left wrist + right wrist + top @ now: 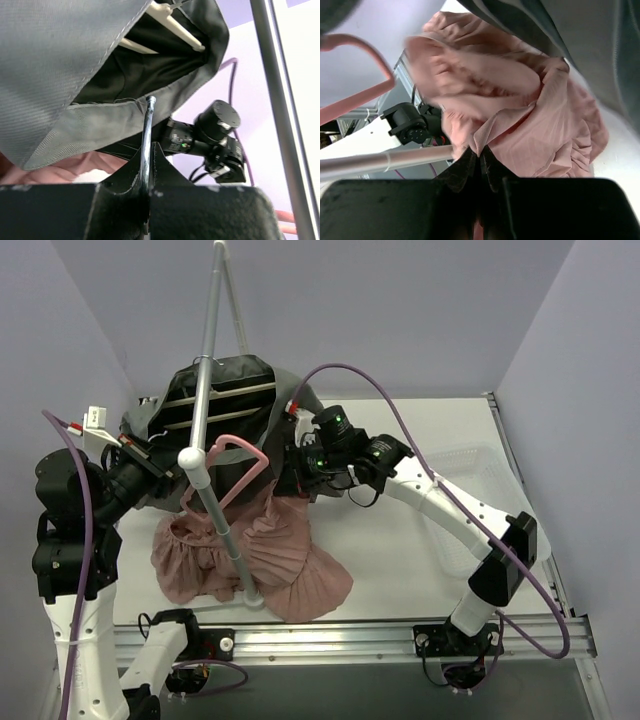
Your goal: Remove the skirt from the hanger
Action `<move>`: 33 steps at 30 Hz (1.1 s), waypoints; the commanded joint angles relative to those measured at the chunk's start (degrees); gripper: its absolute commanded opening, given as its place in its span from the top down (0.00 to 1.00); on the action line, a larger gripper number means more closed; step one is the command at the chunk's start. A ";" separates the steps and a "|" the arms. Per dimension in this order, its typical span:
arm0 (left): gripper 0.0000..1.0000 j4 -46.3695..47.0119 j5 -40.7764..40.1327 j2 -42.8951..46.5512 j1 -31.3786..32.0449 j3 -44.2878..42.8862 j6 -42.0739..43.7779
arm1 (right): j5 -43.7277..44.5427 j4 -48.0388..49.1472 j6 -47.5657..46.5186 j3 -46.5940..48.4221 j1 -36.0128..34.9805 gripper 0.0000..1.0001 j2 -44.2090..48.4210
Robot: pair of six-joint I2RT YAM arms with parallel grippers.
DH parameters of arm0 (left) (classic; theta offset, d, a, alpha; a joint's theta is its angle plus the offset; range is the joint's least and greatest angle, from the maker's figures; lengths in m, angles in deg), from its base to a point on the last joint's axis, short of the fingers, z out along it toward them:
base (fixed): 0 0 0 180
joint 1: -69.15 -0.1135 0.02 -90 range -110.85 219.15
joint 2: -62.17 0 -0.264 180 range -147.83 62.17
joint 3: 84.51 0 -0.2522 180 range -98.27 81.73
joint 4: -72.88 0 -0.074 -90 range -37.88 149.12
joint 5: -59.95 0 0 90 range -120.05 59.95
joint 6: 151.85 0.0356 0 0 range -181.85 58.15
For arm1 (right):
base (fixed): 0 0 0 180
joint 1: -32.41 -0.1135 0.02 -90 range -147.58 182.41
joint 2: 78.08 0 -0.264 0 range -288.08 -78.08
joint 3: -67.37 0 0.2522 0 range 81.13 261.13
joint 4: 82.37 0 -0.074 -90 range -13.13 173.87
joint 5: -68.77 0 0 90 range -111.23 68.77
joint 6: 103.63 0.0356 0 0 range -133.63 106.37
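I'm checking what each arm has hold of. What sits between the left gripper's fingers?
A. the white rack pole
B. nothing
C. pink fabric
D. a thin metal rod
D: in the left wrist view, a thin metal rod rises from between the closed fingers of the left gripper, its tip ending against the hem of the grey garment.

Skirt (255, 550) is held by right gripper, before the hanging garment (230, 390).
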 commanded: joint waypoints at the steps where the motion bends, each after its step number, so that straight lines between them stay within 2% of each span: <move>1: 0.98 3.78 0.94 -0.68 -0.29 -3.20 -2.81 | -1.58 3.35 0.78 0.96 0.00 1.00 -1.60; 8: 0.98 2.20 0.07 -1.83 -0.29 -4.61 -1.05 | 4.75 0.46 0.78 -1.14 4.82 1.00 2.16; 13: 0.98 -2.18 -1.07 -1.74 -0.38 -5.49 4.21 | 7.21 -2.17 0.78 -4.66 10.10 1.00 11.11; 15: 0.98 -5.61 -2.47 -1.48 -0.29 -5.58 6.76 | 7.65 -5.16 -0.44 -1.69 12.21 1.00 12.36; 19: 0.98 -11.76 -6.61 -0.77 -0.29 -4.44 11.25 | 13.88 -18.05 -5.36 9.12 12.92 1.00 12.72; 23: 0.98 -16.51 -6.62 -2.26 -0.38 -5.49 16.35 | 16.71 -23.88 -6.95 16.60 16.78 1.00 13.94; 28: 0.98 -22.32 -9.51 -4.20 -0.29 -9.97 22.06 | 15.65 -28.54 -6.52 26.77 22.58 1.00 13.42; 33: 0.98 -19.78 -10.66 -3.15 -0.29 -3.48 22.69 | 17.84 -28.81 -5.63 32.59 22.77 1.00 12.90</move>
